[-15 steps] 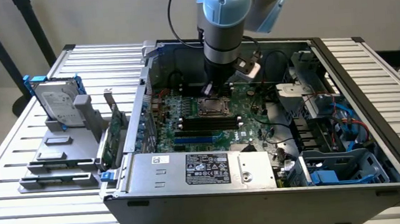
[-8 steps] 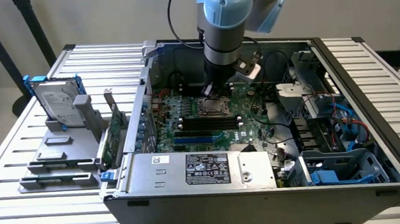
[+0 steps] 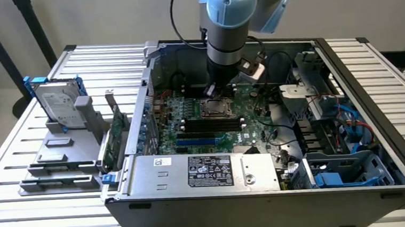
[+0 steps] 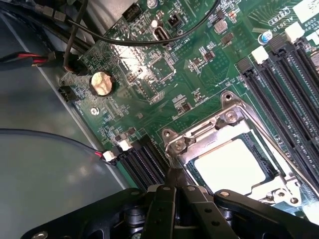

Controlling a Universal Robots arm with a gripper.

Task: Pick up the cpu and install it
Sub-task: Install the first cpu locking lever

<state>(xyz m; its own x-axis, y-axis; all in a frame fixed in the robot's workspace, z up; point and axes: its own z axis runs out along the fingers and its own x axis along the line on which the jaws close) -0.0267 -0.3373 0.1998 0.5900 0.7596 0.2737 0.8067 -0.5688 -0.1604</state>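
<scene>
While we hover over the motherboard (image 4: 164,79) inside the computer case (image 3: 378,181), our fingers (image 4: 175,186) are pressed together, gripping nothing, just beside the metal socket frame (image 4: 234,117). Within that frame sits the cpu (image 4: 230,165), lying flat.

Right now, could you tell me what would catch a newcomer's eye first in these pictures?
The open computer case on the slatted table, with the blue-jointed robot arm reaching down into it. Its shut gripper sits right at the edge of the metal socket frame on the green motherboard, where the cpu lies shining. A hard drive stands outside the case, on the exterior view's left.
</scene>
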